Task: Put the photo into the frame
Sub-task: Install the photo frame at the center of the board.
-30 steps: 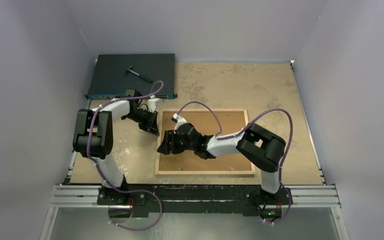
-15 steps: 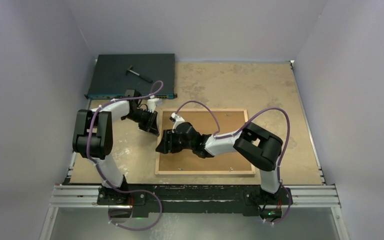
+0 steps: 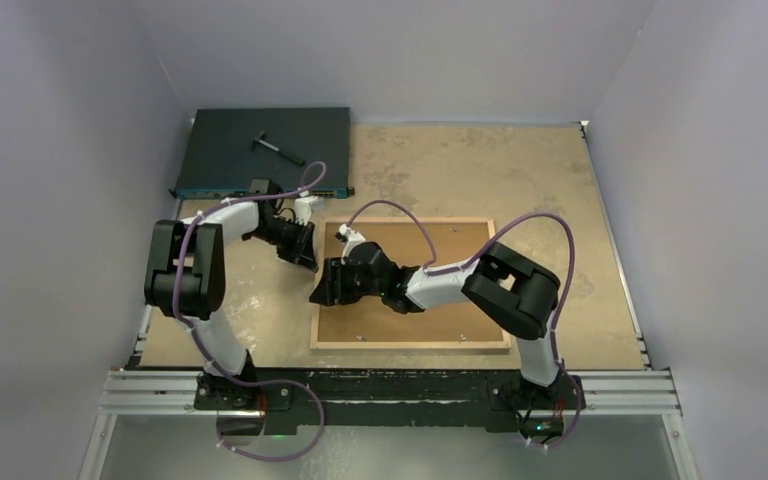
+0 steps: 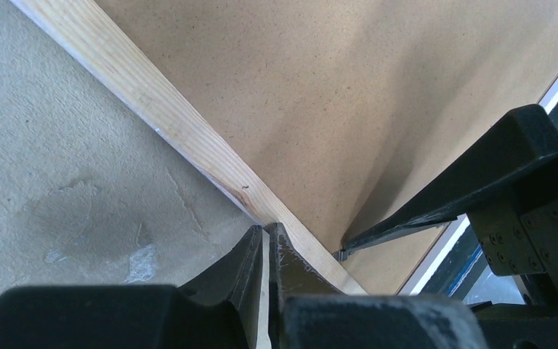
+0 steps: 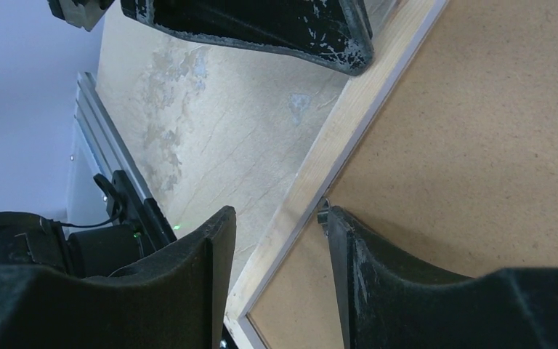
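Looking down from above, I count one frame point(image 3: 410, 344) on the worktop point(image 3: 480, 170). It lies flat and face down, near the middle, in front of my two arm bases. Its light wood back is up, and one plain brown backing board point(image 3: 400, 325) sits inside the four wooden rails.

My two pincers meet at the frame's left rail, near its middle. My left pincer point(image 4: 265, 240) is clenched, with its two fingers pressed together. In the left wrist view their tips touch the outer edge of that rail, and nothing is caught between them.

My right pincer point(image 5: 277, 212) is released and straddles the same rail from above. One finger point(image 5: 196, 276) is over the bare worktop just outside the frame, and the other point(image 5: 378, 291) is over the backing board. The wood strip runs between them with a gap on each side. One small metal tab point(image 5: 323, 214) shows at the rail's inner edge, just beside that second fingertip.

On the far left corner of the worktop lies one flat dark box point(image 3: 240, 150), well apart from the frame. One small hammer-shaped tool point(image 3: 278, 148) rests on top of it.
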Controlling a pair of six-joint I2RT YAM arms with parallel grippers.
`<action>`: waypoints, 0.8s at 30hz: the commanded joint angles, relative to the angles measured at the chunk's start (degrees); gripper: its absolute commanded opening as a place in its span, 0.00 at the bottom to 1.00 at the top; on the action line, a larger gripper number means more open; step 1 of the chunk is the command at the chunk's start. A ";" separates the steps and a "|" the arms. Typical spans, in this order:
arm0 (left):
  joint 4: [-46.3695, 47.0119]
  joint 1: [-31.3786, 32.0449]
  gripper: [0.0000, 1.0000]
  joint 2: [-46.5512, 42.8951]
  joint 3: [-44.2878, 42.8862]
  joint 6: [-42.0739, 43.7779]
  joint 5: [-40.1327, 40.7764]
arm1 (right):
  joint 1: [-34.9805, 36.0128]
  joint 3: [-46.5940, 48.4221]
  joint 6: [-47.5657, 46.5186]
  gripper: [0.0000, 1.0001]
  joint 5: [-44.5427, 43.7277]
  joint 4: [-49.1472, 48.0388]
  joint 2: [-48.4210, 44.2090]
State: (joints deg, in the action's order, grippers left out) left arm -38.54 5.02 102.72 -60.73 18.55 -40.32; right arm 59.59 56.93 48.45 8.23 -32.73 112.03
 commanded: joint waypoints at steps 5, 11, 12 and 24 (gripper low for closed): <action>2.65 0.21 0.04 -0.62 0.78 1.58 2.62 | 0.41 2.85 -2.56 0.49 2.85 0.30 1.58; 2.07 0.22 0.04 -0.90 0.29 1.68 2.91 | 0.36 1.96 -2.57 0.48 2.82 2.30 -0.71; 1.62 0.12 0.03 -1.07 -0.14 1.78 2.99 | 0.27 2.03 -2.68 0.48 2.34 2.63 -1.40; -7.83 -3.59 0.05 -3.34 -6.58 10.26 3.20 | -8.30 -3.92 -4.35 0.57 -0.50 6.48 -18.11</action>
State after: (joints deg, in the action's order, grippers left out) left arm -42.94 2.90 102.19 -64.55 22.68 -38.48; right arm 55.86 56.21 45.39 9.02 -27.29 100.68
